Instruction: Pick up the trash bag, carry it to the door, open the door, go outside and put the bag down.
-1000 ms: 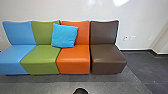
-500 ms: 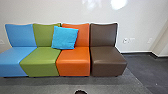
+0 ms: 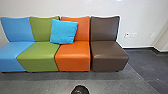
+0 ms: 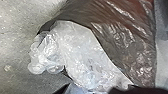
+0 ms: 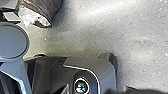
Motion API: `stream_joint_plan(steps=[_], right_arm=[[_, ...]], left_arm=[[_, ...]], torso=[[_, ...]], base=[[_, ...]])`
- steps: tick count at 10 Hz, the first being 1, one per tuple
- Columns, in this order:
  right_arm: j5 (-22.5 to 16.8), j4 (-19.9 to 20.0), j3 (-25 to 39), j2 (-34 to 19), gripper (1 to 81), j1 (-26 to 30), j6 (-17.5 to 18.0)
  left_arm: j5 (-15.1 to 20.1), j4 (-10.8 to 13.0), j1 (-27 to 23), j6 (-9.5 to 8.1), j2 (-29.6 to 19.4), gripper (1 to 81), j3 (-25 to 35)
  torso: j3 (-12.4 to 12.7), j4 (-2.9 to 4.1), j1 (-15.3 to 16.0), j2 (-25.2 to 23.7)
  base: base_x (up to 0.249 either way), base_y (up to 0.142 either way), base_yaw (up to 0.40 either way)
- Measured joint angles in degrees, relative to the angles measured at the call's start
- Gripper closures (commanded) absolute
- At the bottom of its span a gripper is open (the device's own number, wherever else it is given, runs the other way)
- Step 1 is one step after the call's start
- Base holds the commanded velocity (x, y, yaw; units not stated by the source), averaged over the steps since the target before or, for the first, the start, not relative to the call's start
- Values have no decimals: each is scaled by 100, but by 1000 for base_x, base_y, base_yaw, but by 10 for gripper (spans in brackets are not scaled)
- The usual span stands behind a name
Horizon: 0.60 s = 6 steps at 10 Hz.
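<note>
The head view has shifted against the row of seats [image 3: 72,53], so the robot itself moves, probably mid-carry. The trash bag [image 4: 125,37] is below the left wrist, near the floor [image 3: 45,81]; I cannot tell either claw's state.

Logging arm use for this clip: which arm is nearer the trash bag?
Left. The left arm is close by the trash bag, which shows large in its wrist view; the right arm is farther off, seeing it small.
</note>
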Motion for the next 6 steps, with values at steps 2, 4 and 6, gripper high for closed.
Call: stream_joint_plan(steps=[2, 4, 6], right_arm=[[-80, 0, 34, -33, 10, 33, 0], [-66, 1, 48, -117, 10, 68, 2], [-91, 4, 50, -138, 10, 66, 0]], left_arm=[[74, 2, -162, 0, 52, 10, 2], [272, 9, -411, 0, 83, 10, -26], [429, 9, -625, 0, 94, 10, -184]], torso=[[-387, 0, 262, -418], [-549, 0, 474, -750], [-599, 0, 708, -1126]], base=[[0, 0, 0], [0, 0, 0], [0, 0, 0]])
